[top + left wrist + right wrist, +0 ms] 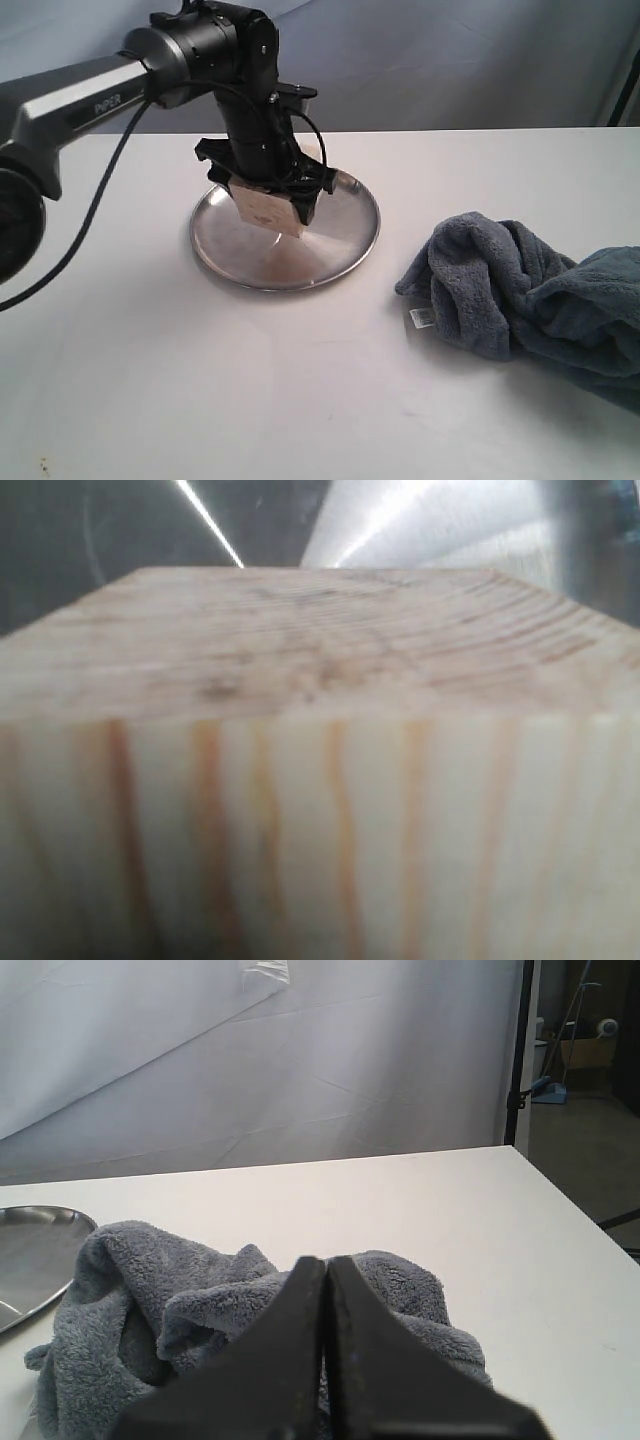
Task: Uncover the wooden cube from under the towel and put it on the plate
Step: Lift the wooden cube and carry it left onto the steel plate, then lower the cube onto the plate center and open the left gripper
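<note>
White table (250,400): we are holding the wooden cube (268,212), clamped in left gripper (274,196), over the plate (215,255) for release; towel (520,295) lying aside right, right gripper (324,1266) pinched together.

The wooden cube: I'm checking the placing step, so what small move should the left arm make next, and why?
Probably lower the wooden cube a little onto the plate. The left gripper holds it tilted above the plate, apparently not yet resting flat, and the towel lies aside.

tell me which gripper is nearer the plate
Left. The left gripper holds the wooden cube right over the plate; the right gripper is shut by the towel, off the plate.
</note>
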Controlling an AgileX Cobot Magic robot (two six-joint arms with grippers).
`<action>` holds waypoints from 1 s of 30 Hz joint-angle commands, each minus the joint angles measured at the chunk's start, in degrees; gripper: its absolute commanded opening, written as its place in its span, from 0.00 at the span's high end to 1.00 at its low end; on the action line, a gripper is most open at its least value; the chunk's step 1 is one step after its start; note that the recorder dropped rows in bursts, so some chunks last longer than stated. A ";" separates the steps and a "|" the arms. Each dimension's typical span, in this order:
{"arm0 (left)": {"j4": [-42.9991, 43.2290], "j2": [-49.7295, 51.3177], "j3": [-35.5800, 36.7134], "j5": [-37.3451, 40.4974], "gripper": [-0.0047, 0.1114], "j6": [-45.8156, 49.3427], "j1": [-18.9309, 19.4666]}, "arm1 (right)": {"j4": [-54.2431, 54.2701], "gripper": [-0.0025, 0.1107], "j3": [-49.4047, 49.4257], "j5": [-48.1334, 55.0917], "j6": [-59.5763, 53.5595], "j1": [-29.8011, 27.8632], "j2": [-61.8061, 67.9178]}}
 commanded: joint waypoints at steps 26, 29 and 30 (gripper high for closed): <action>-0.01 9.83 -9.60 -0.64 0.85 3.48 1.00 | 0.28 0.95 0.15 0.68 0.23 0.00 -0.37; -0.01 9.83 -9.60 -0.64 0.76 3.48 1.00 | 0.28 0.95 0.15 0.68 0.23 0.00 -0.37; -0.01 9.83 -9.60 -0.64 0.72 3.48 1.00 | 0.28 0.95 0.15 0.68 0.23 0.00 -0.37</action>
